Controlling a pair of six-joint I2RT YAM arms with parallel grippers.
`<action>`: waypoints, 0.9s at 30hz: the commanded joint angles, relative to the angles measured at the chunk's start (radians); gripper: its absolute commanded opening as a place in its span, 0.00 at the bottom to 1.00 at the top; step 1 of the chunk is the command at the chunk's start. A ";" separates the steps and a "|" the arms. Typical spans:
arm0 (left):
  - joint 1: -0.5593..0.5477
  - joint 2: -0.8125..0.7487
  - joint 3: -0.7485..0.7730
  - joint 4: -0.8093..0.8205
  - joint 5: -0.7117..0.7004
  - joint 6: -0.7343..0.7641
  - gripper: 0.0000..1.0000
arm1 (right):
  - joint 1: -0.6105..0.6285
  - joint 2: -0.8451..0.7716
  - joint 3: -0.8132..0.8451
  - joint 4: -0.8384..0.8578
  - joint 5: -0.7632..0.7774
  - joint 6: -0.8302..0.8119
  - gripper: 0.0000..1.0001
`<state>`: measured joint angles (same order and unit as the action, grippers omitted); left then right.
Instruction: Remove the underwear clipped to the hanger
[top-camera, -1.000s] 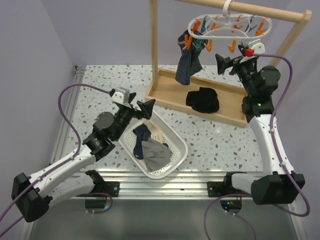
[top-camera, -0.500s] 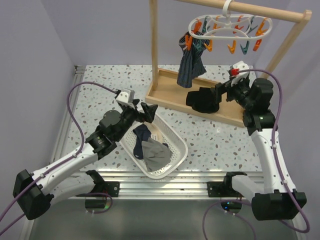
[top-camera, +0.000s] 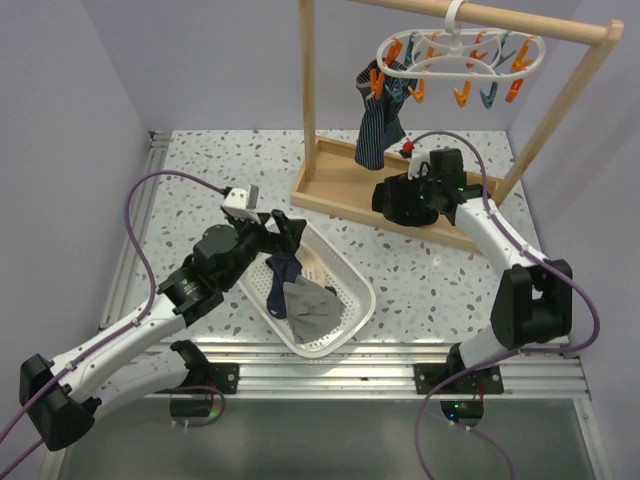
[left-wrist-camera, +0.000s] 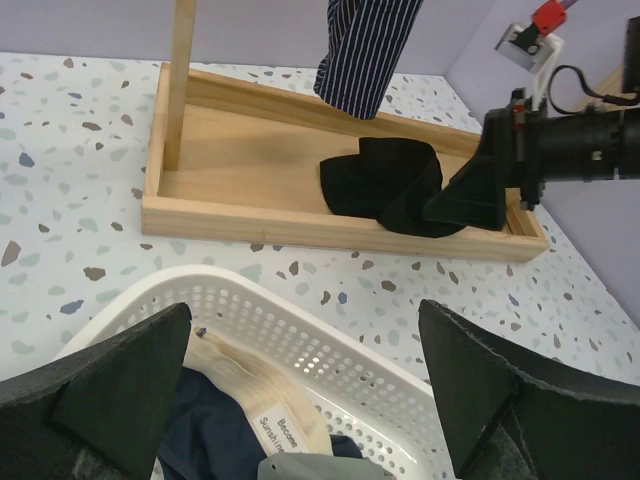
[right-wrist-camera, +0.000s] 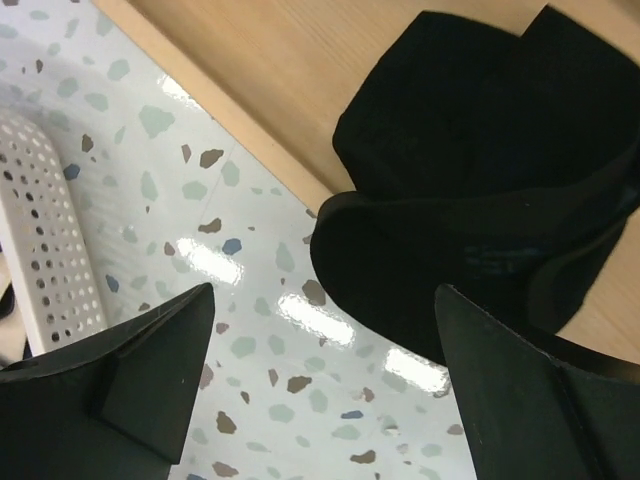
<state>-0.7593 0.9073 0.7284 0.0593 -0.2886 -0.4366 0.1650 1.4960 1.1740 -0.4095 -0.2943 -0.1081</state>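
Right gripper (right-wrist-camera: 322, 305): fingers spread wide, nothing held. They are by the near fold of the black underwear (right-wrist-camera: 470, 150). The finger on the left of the right wrist view is clear of it; cannot tell whether the other touches it.

The black underwear is crumpled in the tray base of the wooden rail frame (left-wrist-camera: 250, 140), its near fold lying over the front lip toward the speckled table (top-camera: 200, 170). The right arm reaches in low from the right.

Left gripper (left-wrist-camera: 305, 330): fingers fully apart, empty. It hovers above the far rim of the white perforated basket (left-wrist-camera: 330, 350) and points toward the tray.

In the basket are the navy underwear with beige waistband (top-camera: 283, 270) and, nearer the arm bases, the grey underwear (top-camera: 312, 305). The two overlap.

The white oval hanger (top-camera: 460, 55) hooks over the top rail at upper right. Orange and teal clips dangle around its ring.

The navy-and-white striped underwear (top-camera: 378, 130) hangs from the hanger's left end, pinched by clips, and drapes down beside the upright post. Its lower edge is above the tray, apart from the black piece.
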 joint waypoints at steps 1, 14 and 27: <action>0.006 -0.063 0.020 -0.056 -0.032 -0.063 1.00 | 0.031 0.079 0.104 0.014 0.125 0.162 0.94; 0.006 -0.165 -0.035 -0.144 -0.073 -0.174 1.00 | 0.189 0.331 0.256 -0.045 0.655 0.340 0.80; 0.006 -0.166 -0.043 -0.133 -0.083 -0.166 1.00 | 0.186 0.249 0.248 -0.087 0.454 0.279 0.00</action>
<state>-0.7593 0.7475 0.6888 -0.0910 -0.3546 -0.5919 0.3531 1.8385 1.4101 -0.4763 0.2527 0.2085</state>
